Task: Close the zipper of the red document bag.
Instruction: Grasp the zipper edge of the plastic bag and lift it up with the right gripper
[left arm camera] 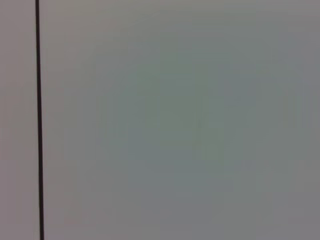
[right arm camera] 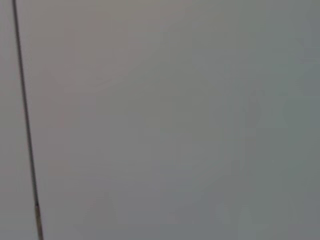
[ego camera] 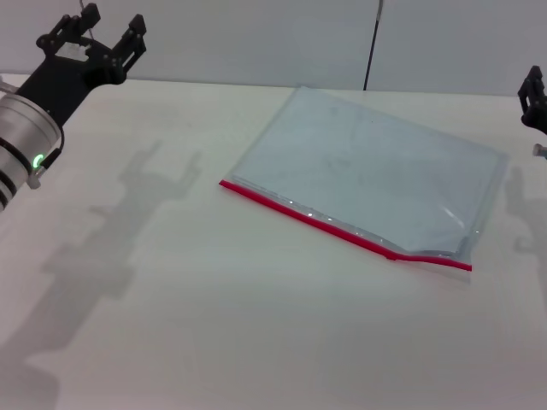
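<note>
Our left gripper (ego camera: 92, 36), fingers spread, hovers at ten o'clock; the right gripper (ego camera: 534, 98) we cannot judge; unpinned, the red document bag (ego camera: 367, 166) may slide once its zipper (ego camera: 342, 229) is pulled.

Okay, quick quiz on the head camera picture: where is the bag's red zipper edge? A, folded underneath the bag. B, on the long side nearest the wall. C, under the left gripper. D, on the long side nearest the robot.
D: the red zipper runs along the bag's long side nearest the robot, in plain sight on the table, while the left gripper is raised far off and the right gripper sits at the picture's edge.
</note>
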Robot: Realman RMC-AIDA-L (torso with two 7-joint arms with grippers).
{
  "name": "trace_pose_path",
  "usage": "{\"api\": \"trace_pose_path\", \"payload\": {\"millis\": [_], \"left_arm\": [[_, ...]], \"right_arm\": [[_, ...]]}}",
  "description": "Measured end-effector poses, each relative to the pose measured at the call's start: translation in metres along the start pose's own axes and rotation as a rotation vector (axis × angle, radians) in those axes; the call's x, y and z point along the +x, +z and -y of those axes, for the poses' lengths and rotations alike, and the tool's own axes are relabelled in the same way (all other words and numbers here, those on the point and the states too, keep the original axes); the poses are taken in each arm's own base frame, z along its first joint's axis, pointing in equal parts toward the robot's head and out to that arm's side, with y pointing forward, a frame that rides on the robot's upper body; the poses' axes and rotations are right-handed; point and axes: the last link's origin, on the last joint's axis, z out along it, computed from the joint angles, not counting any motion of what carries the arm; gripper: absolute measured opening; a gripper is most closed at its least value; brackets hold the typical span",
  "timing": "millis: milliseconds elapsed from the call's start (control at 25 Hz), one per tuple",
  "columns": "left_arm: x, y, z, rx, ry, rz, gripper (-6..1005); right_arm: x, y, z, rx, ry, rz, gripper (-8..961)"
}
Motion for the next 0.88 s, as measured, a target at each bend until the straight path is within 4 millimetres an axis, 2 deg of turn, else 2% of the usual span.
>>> {"api": "trace_pose_path", "payload": {"millis": [200, 520, 880], "left_arm": [[0.001, -0.002, 0.003, -0.020, -0.033, -0.036, 694], [0.005, -0.008, 0.001, -0.113, -0.036, -0.100, 694], [-0.002, -0.010, 0.003, -0.093, -0.032, -0.067, 693]], "right_arm": [[0.001, 0.002, 0.003, 0.017, 0.009, -0.004, 575], [0.000, 0.006, -0.006, -0.017, 0.011, -0.022, 576], [0.004, 0.005, -0.013, -0.057, 0.040, -0.072, 578]]}}
